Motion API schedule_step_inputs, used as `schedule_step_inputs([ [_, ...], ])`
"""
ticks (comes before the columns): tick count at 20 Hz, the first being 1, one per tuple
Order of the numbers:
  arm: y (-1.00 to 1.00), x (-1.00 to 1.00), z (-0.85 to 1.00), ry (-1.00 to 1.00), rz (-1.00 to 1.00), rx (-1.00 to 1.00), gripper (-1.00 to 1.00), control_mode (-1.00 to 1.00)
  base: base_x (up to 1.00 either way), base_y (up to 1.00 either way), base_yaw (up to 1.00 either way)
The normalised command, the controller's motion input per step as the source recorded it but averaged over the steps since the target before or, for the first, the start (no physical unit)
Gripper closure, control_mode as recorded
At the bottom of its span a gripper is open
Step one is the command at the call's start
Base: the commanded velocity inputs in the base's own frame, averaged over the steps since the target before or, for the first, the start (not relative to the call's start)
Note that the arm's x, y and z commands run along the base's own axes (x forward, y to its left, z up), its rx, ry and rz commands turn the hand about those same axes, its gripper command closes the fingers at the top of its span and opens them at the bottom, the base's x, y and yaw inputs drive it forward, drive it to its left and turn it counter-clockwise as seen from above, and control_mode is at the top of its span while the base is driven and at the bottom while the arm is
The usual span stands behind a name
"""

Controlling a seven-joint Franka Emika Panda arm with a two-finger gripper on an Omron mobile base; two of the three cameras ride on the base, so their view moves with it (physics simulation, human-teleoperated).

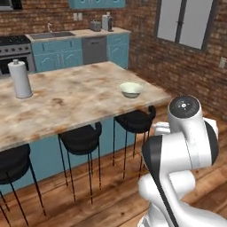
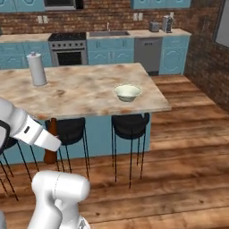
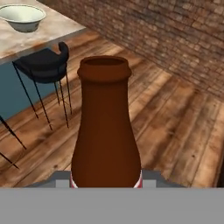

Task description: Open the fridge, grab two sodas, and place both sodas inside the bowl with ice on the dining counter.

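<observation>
Reddish-brown soda bottle (image 3: 106,127) stands upright in the hand view, close to the camera, its open-looking rim at top and a pale band with red edges at its base where it meets the gripper; the finger tips themselves show at either side of the bottle's base. In the right base view the same bottle (image 2: 51,141) shows as a dark neck and brown body just beyond the white forearm, held low in front of the black stools (image 2: 129,125), below the level of the counter top. The gripper (image 2: 50,145) is clamped on this bottle; its jaws can be made out at either side in the hand view. Dining counter (image 1: 66,102): beige marbled slab, stools tucked under its near edge. Bowl (image 1: 131,89), pale greenish-white, sits on the counter near its right-hand corner, close to the near edge; the same bowl (image 2: 127,92) in the right base view lies toward the right end of the slab, and appears again at the upper left of the hand view (image 3: 22,17). Contents of the bowl too small to tell. Bottle and bowl are well apart. White paper towel roll (image 1: 20,79) stands upright toward the left end of the counter. Wood plank floor (image 3: 175,131) and a brick wall (image 3: 166,39) lie behind the bottle.
</observation>
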Motion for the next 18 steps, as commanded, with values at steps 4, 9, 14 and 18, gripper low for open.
schedule_step_inputs([
  [4,0.00,0.00,0.00,0.00,0.00,0.00,1.00,1.00,0.72,-0.72,0.34],
  [9,0.00,0.00,0.00,0.00,0.00,0.00,1.00,1.00,0.79,-0.61,0.37],
  [14,0.00,0.00,0.00,0.00,0.00,0.00,1.00,1.00,0.81,-0.40,0.36],
  [18,0.00,0.00,0.00,0.00,0.00,0.00,1.00,1.00,0.79,-0.41,0.36],
])
